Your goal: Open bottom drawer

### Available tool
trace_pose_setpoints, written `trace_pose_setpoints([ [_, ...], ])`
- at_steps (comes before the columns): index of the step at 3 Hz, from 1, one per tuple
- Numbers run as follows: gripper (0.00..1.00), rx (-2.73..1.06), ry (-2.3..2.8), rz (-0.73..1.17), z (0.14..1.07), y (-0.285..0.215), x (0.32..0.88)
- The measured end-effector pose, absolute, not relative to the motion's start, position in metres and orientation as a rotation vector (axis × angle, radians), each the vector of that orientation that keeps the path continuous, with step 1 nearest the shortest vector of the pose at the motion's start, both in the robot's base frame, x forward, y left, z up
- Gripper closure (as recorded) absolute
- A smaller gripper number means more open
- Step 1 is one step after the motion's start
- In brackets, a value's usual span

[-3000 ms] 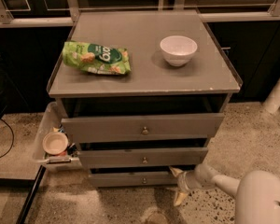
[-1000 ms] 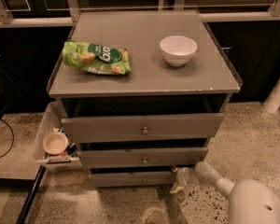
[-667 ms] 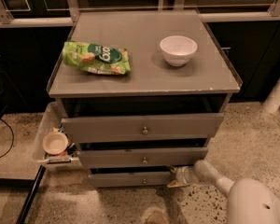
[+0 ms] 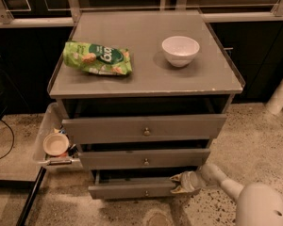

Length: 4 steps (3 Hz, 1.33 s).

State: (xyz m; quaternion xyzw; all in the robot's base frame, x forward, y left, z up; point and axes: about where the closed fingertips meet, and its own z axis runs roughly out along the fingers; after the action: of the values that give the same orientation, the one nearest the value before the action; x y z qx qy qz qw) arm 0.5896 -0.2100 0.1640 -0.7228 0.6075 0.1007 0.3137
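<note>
Grey and slim, the bottom drawer point(image 4: 127, 189) is sitting lowest in the cabinet point(image 4: 146, 81), its front running left to right. The gripper point(image 4: 181, 182) is resting at the right end of this front, right of the knob point(image 4: 146, 192); whether it is clenched I cannot tell.

Hand point(image 4: 181, 183) at bottom drawer point(image 4: 127, 190) (right end)

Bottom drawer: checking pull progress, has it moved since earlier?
Yes. The bottom drawer has slid out toward the camera, farther below the middle drawer front; the gripper is at its right end.
</note>
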Motion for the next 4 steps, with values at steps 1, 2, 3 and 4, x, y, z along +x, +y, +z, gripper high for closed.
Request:
trace_pose_setpoints([
  [1,0.95,-1.906,1.602,0.266,0.1648,-0.2100,0.5887],
  [2,0.71,-1.906,1.602,0.266,0.1648,-0.2099,0.5886],
  [3,0.48,-1.902,1.607,0.298,0.1585,-0.2108,0.5873],
  [4,0.42,-1.895,1.612,0.327,0.1549,-0.2152,0.5803],
])
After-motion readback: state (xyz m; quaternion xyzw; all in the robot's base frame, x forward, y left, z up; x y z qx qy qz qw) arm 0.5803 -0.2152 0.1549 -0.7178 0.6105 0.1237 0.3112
